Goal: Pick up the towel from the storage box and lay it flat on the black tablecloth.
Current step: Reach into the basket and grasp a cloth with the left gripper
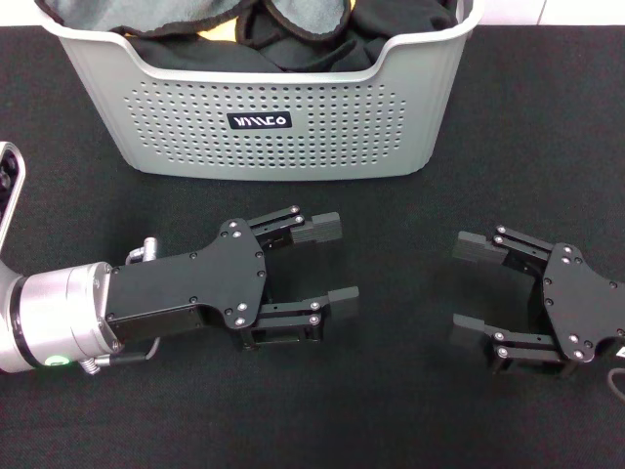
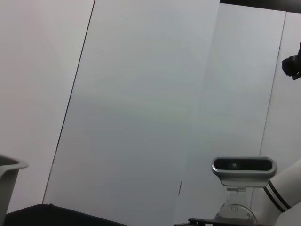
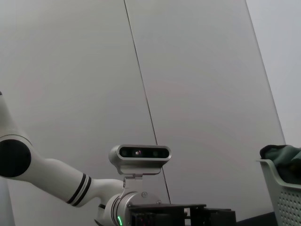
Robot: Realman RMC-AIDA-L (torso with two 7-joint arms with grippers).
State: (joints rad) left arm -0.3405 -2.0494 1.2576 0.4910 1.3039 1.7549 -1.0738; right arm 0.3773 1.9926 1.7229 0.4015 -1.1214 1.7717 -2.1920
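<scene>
Grey towel (image 1: pixel 107 15) fills the storage box (image 1: pixel 283 117) in head view, both released grippers (image 1: pixel 332 264) (image 1: pixel 476 286) below.

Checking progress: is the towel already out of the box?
No, the towel lies bunched in the box, and both open grippers are empty.

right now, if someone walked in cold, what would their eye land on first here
Most likely the storage box, a light grey perforated basket at the far middle of the black tablecloth, stuffed with dark cloths and the towel showing grey at its rim. Next come the two black grippers held high over the cloth in front of it, both open and empty: the left gripper and the right gripper, fingertips pointing at each other.
</scene>
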